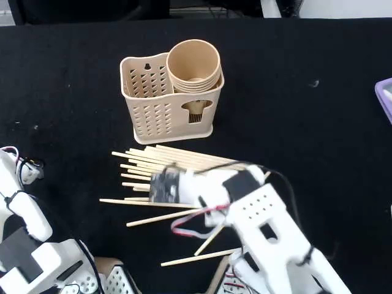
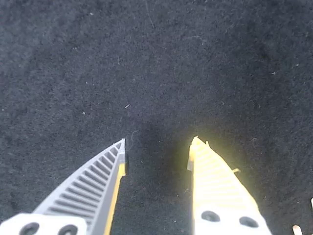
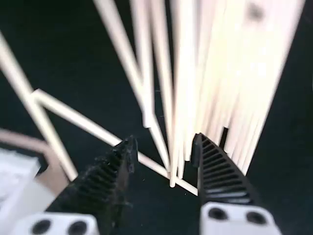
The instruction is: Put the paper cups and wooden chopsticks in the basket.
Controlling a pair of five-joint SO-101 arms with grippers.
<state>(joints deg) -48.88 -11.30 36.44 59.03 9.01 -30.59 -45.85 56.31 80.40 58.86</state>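
A beige slotted basket (image 1: 160, 104) stands at the back of the black table. A stack of paper cups (image 1: 193, 64) sits in its right compartment. Several wooden chopsticks (image 1: 160, 160) lie in a loose pile in front of the basket, and a few strays (image 1: 197, 258) lie nearer the front edge. My right gripper (image 1: 158, 187) is low over the pile's near edge. It is open (image 3: 164, 141), with the ends of some chopsticks (image 3: 178, 117) between its fingers. My left gripper (image 2: 159, 144) is open over bare black cloth, holding nothing. The left arm (image 1: 24, 239) is at the front left corner.
A purple object (image 1: 385, 97) pokes in at the right edge of the table. The basket's left compartment (image 1: 147, 79) holds nothing. Black cloth lies bare to the left and right of the basket.
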